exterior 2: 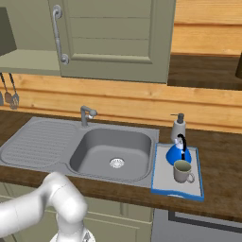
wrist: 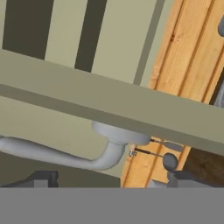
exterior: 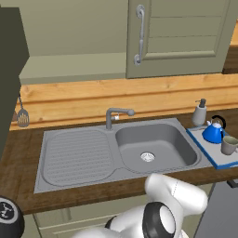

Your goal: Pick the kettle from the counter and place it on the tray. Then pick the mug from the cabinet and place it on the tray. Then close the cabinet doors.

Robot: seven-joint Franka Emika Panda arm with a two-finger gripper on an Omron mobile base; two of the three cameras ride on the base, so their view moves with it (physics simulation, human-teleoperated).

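The blue kettle point(exterior: 214, 132) point(exterior 2: 178, 152) and the grey mug point(exterior: 229, 145) point(exterior 2: 182, 171) both stand on the blue-rimmed tray point(exterior: 204, 145) point(exterior 2: 163, 182), which lies on the counter point(exterior 2: 222, 160) right of the sink. The right cabinet door point(exterior: 186, 32) point(exterior 2: 113, 38) is shut. The left one point(exterior: 9, 69) hangs open, baring the pale shelf point(exterior: 69, 65). My gripper point(wrist: 111, 179) is open, close up to a cabinet door point(wrist: 109, 100). That door's silver handle point(wrist: 65, 155) runs just above my fingertips, and nothing is gripped.
A steel sink point(exterior: 153, 148) point(exterior 2: 113, 151) with a faucet point(exterior: 114, 116) point(exterior 2: 86, 114) fills the counter's middle. A grey soap pump bottle point(exterior: 200, 113) point(exterior 2: 178, 127) stands behind the tray. Utensils point(exterior: 22, 116) point(exterior 2: 12, 97) point(wrist: 168, 159) hang on the orange-wood wall.
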